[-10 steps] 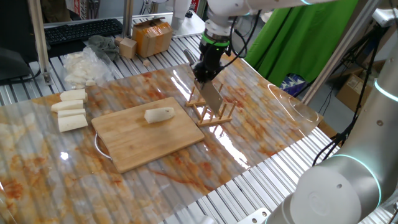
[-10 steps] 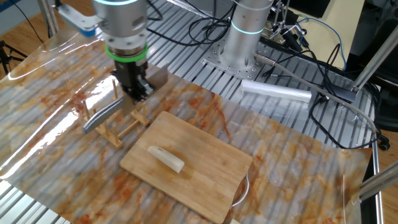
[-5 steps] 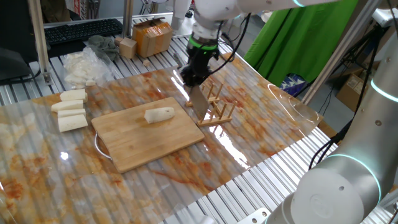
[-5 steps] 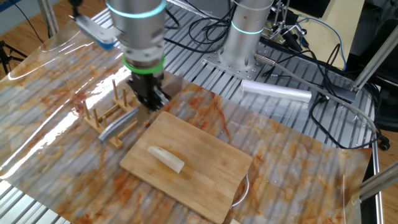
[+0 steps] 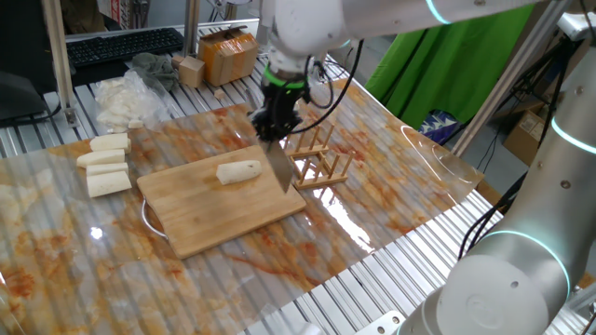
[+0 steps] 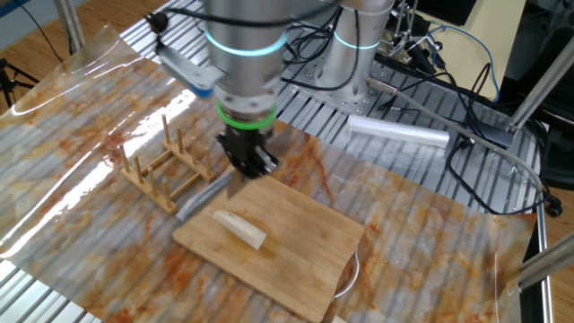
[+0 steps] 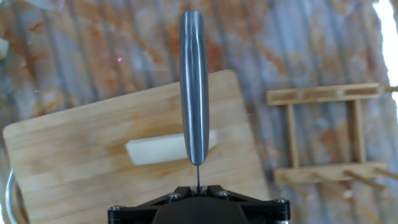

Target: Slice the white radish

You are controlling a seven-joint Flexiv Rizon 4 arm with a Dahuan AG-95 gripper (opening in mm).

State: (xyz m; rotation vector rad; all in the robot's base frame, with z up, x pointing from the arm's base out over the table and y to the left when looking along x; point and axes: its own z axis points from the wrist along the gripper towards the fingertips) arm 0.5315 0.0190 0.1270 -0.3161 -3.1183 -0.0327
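The white radish (image 5: 238,171) is a short cream chunk lying on the wooden cutting board (image 5: 214,209). The other fixed view shows the radish (image 6: 240,229) near the board's (image 6: 300,247) left part. My gripper (image 5: 273,130) is shut on a grey metal knife (image 5: 279,169) and hangs just right of the radish, above the board's edge. From the other side, the gripper (image 6: 248,166) holds the knife (image 6: 204,194) low beside the board's corner. In the hand view the knife (image 7: 194,87) points straight out from the gripper (image 7: 198,186) and crosses over the radish (image 7: 149,151).
A wooden rack (image 5: 321,158) stands right beside the board, close to the arm. Three longer white chunks (image 5: 104,166) lie left of the board, with a heap of white scraps on plastic (image 5: 116,98) behind them. A cardboard box (image 5: 228,54) sits at the back. A silver cylinder (image 6: 397,135) lies near the robot base.
The gripper has carried the knife away from the wooden rack, over to the cutting board, and it now hangs beside the radish, over the board's edge. The radish has not moved.
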